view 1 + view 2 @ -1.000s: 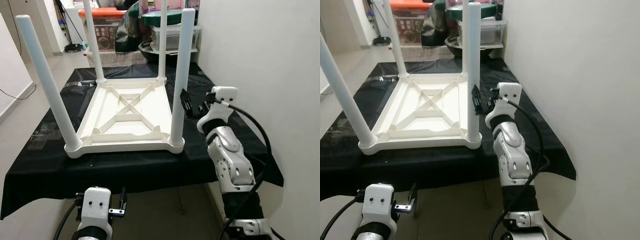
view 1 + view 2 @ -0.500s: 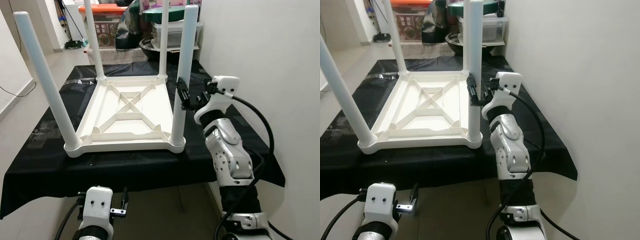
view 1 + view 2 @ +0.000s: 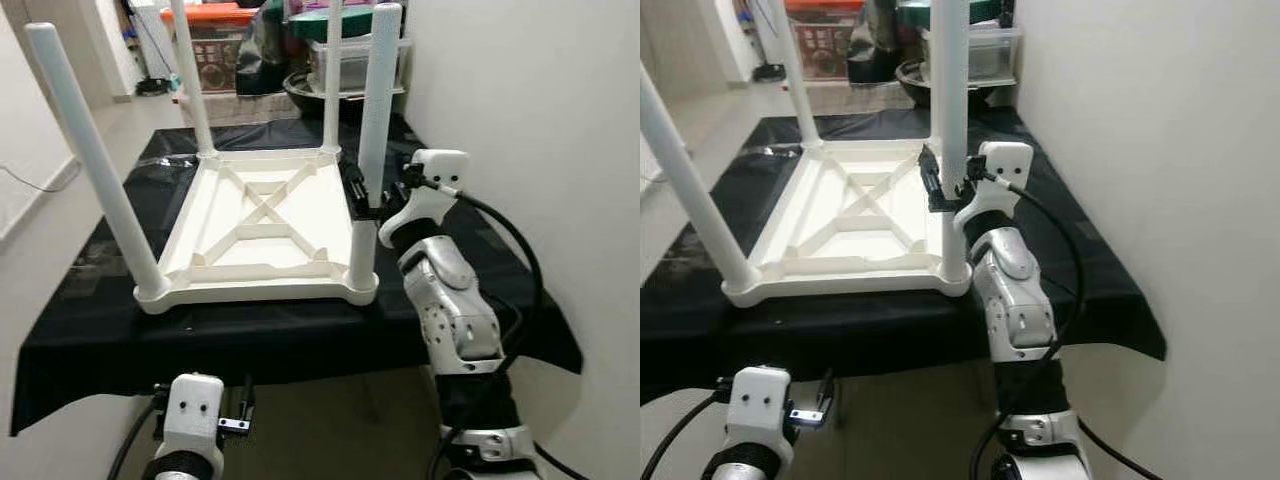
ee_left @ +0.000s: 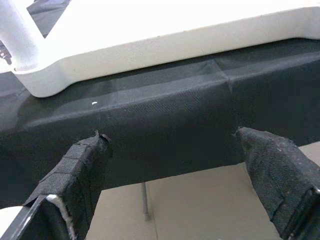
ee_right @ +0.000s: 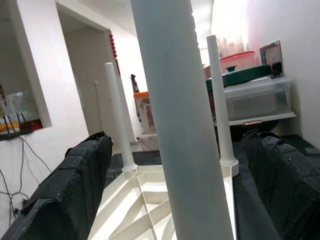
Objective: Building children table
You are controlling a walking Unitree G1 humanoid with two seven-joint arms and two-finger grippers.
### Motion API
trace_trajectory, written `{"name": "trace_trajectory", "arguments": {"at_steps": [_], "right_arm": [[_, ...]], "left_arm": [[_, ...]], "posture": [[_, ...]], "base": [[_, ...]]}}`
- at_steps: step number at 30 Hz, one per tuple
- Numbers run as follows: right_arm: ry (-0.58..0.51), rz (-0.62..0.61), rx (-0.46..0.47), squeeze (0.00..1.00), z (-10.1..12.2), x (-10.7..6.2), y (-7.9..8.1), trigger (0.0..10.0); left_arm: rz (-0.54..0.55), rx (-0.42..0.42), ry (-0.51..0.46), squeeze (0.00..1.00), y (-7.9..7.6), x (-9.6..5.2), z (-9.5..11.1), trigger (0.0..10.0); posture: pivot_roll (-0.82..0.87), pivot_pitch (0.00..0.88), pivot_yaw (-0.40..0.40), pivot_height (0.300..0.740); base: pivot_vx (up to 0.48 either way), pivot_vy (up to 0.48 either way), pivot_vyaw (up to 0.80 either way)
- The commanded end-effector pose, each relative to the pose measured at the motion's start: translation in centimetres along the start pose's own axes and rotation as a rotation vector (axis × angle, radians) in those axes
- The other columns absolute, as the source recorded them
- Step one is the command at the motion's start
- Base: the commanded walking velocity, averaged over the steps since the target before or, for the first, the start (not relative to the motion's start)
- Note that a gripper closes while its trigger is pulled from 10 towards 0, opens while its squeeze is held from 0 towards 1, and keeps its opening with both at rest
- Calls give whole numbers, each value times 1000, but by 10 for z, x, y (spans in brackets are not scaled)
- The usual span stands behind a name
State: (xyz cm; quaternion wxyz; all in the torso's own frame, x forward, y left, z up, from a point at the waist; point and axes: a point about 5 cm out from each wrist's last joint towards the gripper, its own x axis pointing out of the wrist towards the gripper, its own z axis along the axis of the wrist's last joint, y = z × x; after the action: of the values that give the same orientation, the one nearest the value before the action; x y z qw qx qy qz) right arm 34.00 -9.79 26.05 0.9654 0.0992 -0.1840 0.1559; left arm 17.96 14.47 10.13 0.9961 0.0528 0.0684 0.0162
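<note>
While the white children's table lies upside down on the black-draped tabletop, its four legs point straight up, and everything else is best placed against it. Beyond its far edge sit stacked storage boxes, one lidded in orange, one clear. A white wall runs along its right side.

Next in size is the right arm, raised alongside the table's near right corner. Its tool is spread wide around the near right leg; the wrist view shows the leg standing between the two black fingers with daylight on either side, so nothing is clamped yet. The left tool is held out level in front of the table's near edge, at about the height of the tabletop, fingers parted and empty.

The table looks like moulded plastic: light, stiff, with a ribbed underside. The legs are smooth round tubes, likely slippery, so a pinch partway up might slide or turn. If the leg needs seating, I'd judge a firm hold around mid-height and a straight push down into its corner socket the best bet; too high a hold could lever the light frame across the cloth.
</note>
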Motion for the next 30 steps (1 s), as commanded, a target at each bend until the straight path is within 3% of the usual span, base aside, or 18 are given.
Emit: {"name": "trace_trajectory", "arguments": {"at_steps": [1, 8, 10, 15, 21, 25, 30], "right_arm": [[-11, 36, 17, 0, 1, 3, 6, 10000], [-8, 54, 23, 0, 2, 8, 11, 10000], [8, 63, 8, 0, -1, 18, 20, 10000], [25, 42, -31, 0, -5, 26, 23, 10000], [79, -3, -66, 0, -18, 38, 21, 10000], [151, -78, -101, 0, -25, 48, 12, 10000], [170, -102, -115, 0, -25, 48, 7, 10000]], "left_arm": [[1, 3, 23, 0, 0, 0, -4, 10000], [-2, -1, 23, 0, -2, 1, -4, 10000], [-4, -1, 21, 0, -2, 2, -4, 10000], [-5, 0, 16, 0, -4, 1, -2, 10000], [-8, 4, 12, 0, -5, -1, 0, 10000], [-7, -1, 14, 0, -6, -5, 1, 10000], [-5, -2, 18, 0, -7, -7, 1, 10000]], "posture": [[-9, 41, 3, 734], [-10, 41, -2, 734], [-6, 42, -11, 734], [2, 51, -20, 734], [4, 60, -21, 734], [14, 78, -29, 734], [17, 90, -36, 734]], "base": [[0, 0, 0], [0, 0, 0], [0, 0, 0], [0, 0, 0], [0, 0, 0], [0, 0, 0], [0, 0, 0]]}}
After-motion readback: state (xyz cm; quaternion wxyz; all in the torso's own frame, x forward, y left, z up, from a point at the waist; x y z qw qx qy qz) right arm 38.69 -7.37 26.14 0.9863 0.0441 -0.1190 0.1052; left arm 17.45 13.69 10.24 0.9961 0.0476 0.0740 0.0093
